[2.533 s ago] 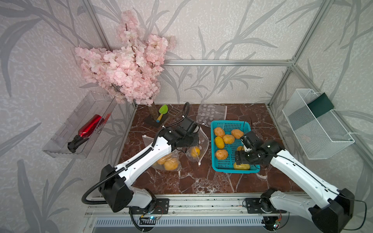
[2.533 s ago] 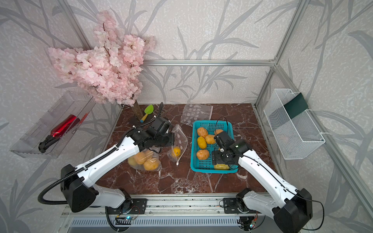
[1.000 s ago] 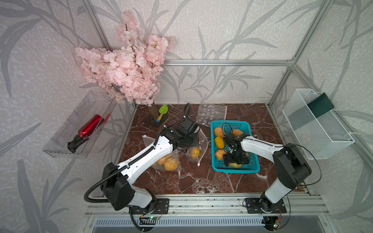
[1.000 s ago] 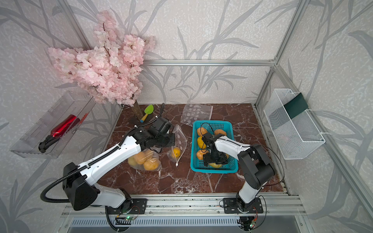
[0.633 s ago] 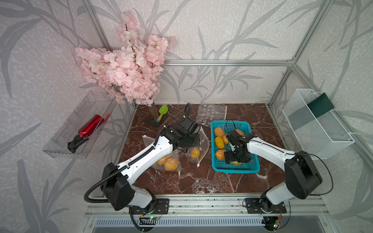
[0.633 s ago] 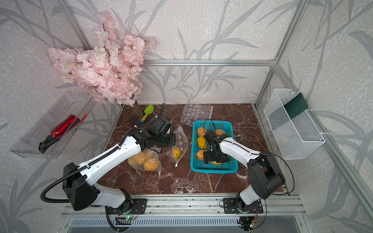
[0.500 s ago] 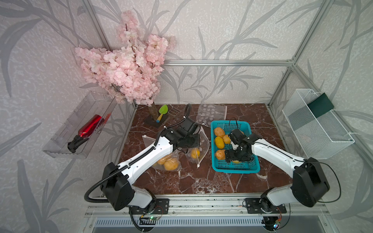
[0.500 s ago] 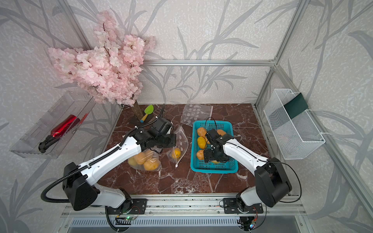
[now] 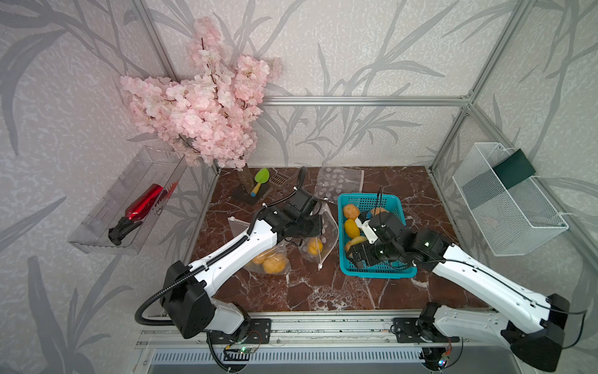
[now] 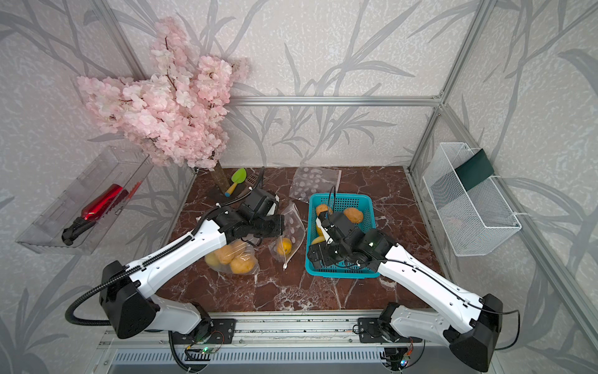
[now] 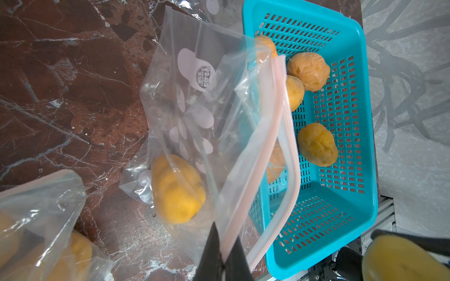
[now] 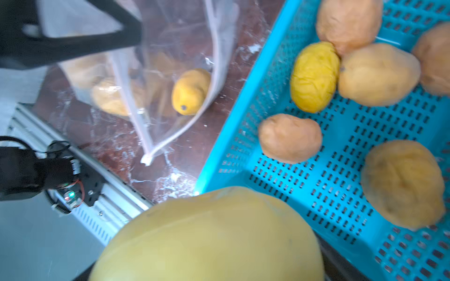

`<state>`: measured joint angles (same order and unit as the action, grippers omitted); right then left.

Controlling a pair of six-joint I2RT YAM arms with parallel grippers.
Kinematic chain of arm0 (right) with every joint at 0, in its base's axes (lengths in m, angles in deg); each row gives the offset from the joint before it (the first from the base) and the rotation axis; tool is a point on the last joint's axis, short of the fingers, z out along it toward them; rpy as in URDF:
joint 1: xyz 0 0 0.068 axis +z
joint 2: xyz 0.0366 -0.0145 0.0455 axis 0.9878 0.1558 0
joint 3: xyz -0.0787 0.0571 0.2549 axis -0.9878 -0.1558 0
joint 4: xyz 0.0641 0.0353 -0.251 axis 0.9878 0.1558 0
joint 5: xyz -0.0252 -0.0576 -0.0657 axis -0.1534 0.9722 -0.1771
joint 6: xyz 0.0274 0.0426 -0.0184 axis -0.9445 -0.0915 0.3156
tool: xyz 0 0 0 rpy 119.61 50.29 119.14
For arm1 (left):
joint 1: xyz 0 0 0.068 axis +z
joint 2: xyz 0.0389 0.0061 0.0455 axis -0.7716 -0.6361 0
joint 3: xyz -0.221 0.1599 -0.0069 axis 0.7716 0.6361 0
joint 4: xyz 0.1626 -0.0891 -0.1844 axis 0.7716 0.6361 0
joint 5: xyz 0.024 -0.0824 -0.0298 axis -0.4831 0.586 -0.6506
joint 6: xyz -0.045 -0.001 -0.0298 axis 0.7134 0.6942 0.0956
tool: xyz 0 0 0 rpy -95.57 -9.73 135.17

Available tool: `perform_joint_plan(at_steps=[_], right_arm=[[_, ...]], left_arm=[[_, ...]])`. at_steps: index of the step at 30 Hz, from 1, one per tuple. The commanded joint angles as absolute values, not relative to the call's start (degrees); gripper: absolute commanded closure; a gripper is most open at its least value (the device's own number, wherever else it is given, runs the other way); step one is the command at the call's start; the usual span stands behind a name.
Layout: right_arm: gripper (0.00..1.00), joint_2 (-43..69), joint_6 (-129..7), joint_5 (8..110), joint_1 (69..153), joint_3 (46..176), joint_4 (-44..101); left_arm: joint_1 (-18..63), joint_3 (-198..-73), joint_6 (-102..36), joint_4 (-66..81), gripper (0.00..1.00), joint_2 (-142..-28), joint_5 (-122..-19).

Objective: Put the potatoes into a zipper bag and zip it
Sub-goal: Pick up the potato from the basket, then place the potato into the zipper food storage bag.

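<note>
In both top views the left hand is pinched together on the rim of the zipper bag. It holds the bag upright on the desk, with one orange potato at the bottom. The right hand is clamped on a pale potato, held above the near-left part of the teal basket. From that hand the bag's mouth lies at 9 o'clock, just across the basket's left wall. The mouth runs 12 to 6, while the pale potato lies roughly 8 to 2.

The left wrist view shows the pink zip strips parted only into a long, slim slot, with the pale potato just past the basket's near corner.

In the right wrist view the pale potato fills the foreground and hides the jaws. Several loose potatoes lie in the basket, and the bag stands beyond its wall.

The carry looks short and falls to the right arm. The potato probably has to go in end-first, in line with the slot.
</note>
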<state>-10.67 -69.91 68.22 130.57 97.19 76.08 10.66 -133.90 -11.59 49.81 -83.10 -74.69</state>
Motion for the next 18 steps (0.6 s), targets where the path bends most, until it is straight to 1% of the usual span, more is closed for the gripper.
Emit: perform_joint_plan(at_steps=[1,10,15,18], right_arm=[[0.22,-10.2,-68.8,68.4,133.3,98.7,70.1],[0.22,-1.9,-63.4,61.9,133.6,103.7,60.3],[0.22,1.8,-60.7,60.7,133.5,106.6,57.1],[0.22,4.3,-60.4,58.0,132.2,107.3,54.7]], left_arm=[[10.9,-133.2,-11.8,49.2,1.0,-80.6,-73.9],[10.9,-132.3,-11.0,48.6,1.0,-77.8,-71.8],[10.9,-132.5,-10.8,48.5,1.0,-77.8,-70.5],[10.9,-132.4,-10.5,48.1,1.0,-77.8,-69.7]])
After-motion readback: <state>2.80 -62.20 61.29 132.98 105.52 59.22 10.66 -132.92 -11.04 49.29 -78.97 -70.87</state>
